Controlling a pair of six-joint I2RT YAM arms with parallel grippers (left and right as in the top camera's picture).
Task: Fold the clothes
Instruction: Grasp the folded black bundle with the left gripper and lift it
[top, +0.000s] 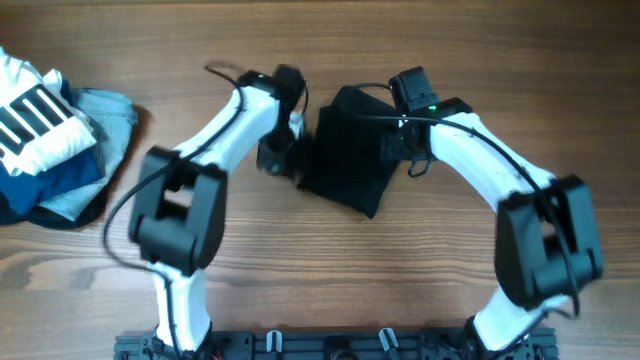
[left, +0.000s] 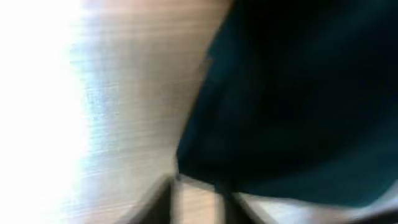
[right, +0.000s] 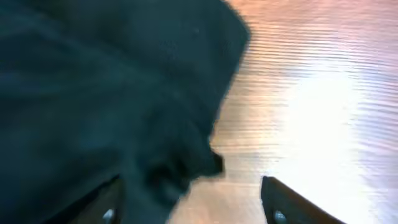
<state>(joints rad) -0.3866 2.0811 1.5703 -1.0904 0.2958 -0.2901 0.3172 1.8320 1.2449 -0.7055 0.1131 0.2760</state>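
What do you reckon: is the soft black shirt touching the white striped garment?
Apart. The overhead view shows wooden table between the soft black shirt and the white striped garment.

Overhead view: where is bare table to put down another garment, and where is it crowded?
Free: the table on the near side of the black shirt, between the two arm bases; the far-right side beyond the right arm; the narrow strip between the clothes pile and the left arm. Crowded: the centre, where both arms meet the shirt.
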